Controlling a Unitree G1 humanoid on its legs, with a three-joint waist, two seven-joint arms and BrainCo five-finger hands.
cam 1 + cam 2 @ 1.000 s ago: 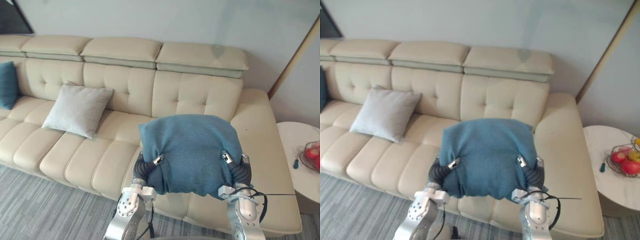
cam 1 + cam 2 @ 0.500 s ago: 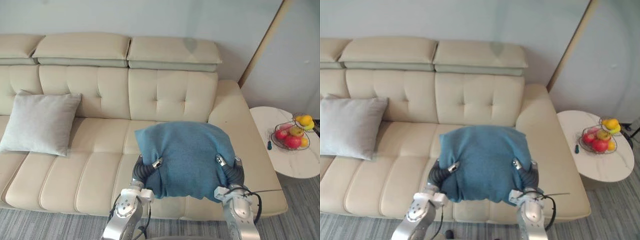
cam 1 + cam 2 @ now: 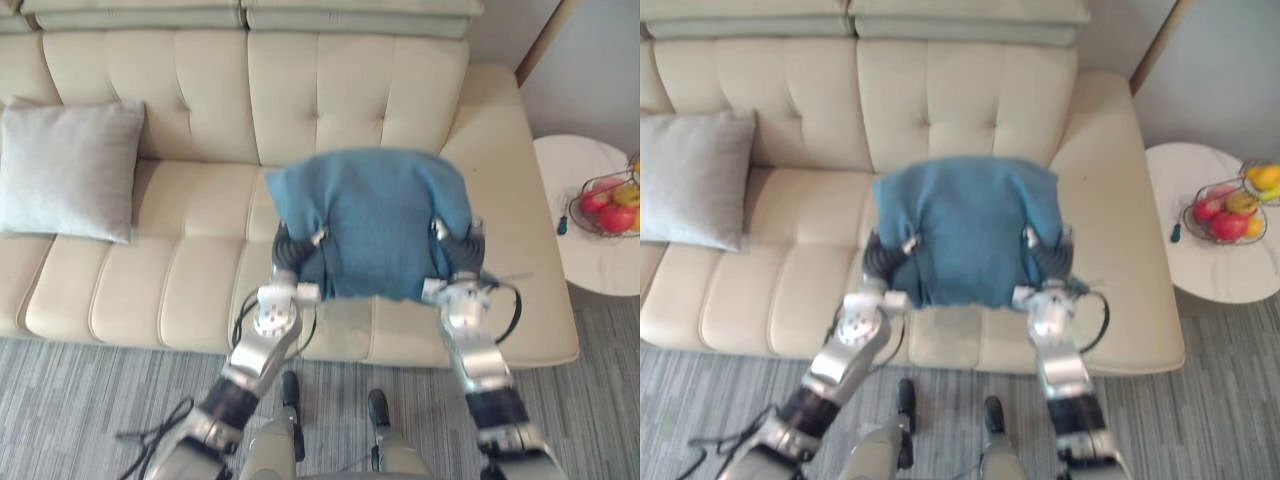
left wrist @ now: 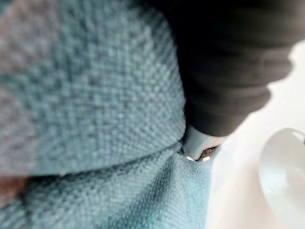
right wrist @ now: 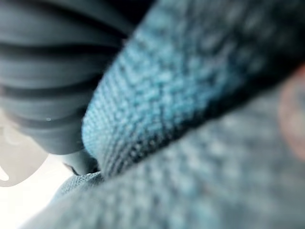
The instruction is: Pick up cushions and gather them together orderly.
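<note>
A blue knitted cushion (image 3: 372, 222) hangs over the cream sofa's seat (image 3: 190, 280), right of its middle, held up between both hands. My left hand (image 3: 291, 251) clamps its left lower edge and my right hand (image 3: 459, 246) its right lower edge. Each thumb presses into the top of the cloth, and the fingers are hidden underneath. The left wrist view has the blue knit (image 4: 95, 95) pressed against the dark hand cover (image 4: 228, 62); the right wrist view has the blue knit (image 5: 190, 95) likewise close up. A grey cushion (image 3: 68, 170) leans against the sofa back at the left.
A round white side table (image 3: 590, 250) stands right of the sofa, with a wire basket of fruit (image 3: 610, 200) and a small dark item (image 3: 562, 225) on it. Grey striped carpet (image 3: 100, 390) runs along the sofa's front.
The camera has turned and tipped downward, so the sofa and side table have shifted in view. The blue cushion stays clamped between both hands, now further out from the body.
</note>
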